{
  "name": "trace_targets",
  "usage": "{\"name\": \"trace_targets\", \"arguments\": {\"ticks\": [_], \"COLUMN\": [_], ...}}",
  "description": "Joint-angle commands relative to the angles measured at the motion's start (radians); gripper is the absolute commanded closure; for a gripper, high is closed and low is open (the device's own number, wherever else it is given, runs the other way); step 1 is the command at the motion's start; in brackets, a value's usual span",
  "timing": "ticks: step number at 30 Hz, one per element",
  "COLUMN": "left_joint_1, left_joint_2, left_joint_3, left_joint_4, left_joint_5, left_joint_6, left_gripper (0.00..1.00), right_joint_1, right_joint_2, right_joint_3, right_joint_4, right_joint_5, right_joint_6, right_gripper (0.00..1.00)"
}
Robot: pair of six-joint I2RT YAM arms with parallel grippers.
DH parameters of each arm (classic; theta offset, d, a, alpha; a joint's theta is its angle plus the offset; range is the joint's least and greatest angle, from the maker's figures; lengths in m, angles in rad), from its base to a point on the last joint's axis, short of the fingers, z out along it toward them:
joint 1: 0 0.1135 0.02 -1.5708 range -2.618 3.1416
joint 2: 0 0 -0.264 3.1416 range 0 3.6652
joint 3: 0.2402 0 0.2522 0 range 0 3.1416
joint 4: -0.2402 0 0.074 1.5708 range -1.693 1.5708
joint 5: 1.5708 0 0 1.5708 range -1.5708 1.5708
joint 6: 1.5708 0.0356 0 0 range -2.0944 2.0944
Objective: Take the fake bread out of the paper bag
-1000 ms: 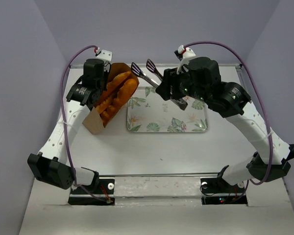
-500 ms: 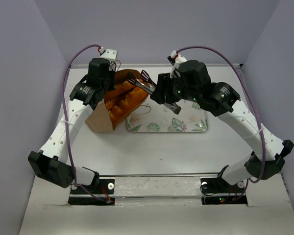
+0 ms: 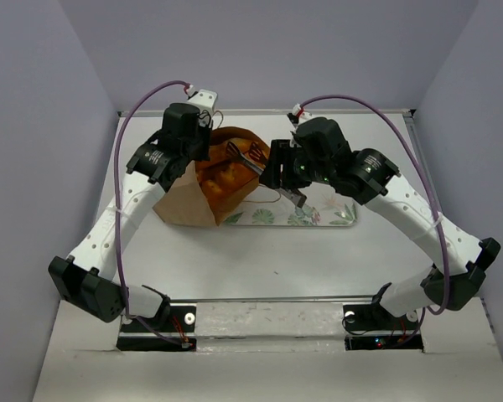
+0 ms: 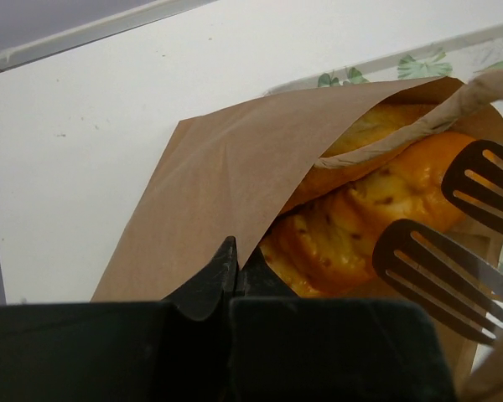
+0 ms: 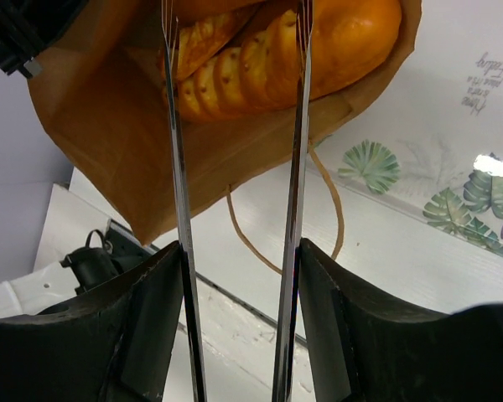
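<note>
One paper bag (image 3: pixel 183 203), mouth at tray (image 3: pixel 329 216) edge; two fake bread (image 3: pixel 220 177) loaves showing. Left gripper (image 4: pixel 231 261) pinches bag rim; right gripper (image 5: pixel 233 33) half-open, astride loaf.

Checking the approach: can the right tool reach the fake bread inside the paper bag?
Probably yes: the left tool pinches an edge of the paper bag, its mouth gapes toward the right tool, fake bread uncovered.

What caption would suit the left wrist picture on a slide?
Left gripper pinches the edge of the paper bag; right gripper, slotted fingers apart, poised at the fake bread inside.
</note>
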State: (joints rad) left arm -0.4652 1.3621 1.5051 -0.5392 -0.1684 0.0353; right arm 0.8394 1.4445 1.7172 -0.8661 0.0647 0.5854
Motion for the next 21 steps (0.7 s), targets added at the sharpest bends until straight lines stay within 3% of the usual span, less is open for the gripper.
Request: {"name": "trace_targets", "arguments": {"ticks": [1,11,21], "left_joint_1": [-0.009,-0.018,-0.032], "left_joint_2": [-0.041,-0.063,-0.080], "left_joint_3": [0.012,-0.017,-0.025], "left_joint_4": [0.058,0.058,0.059], "left_joint_5": [0.046,0.087,0.116], "left_joint_6": [-0.029,-0.028,-0.028], "left_gripper": [1.00,1.00,1.00], "right_joint_1": [0.006,-0.013,-0.057], "right_joint_2": [-0.021,0.010,0.071], "right_joint_3": [0.018,0.005,0.015], "right_joint_4": [0.035,0.006,0.038], "right_joint_5": [0.083,0.168,0.130], "right_joint_6": [0.034,0.074,0.100], "right_gripper": [0.41,0.41,0.41]}}
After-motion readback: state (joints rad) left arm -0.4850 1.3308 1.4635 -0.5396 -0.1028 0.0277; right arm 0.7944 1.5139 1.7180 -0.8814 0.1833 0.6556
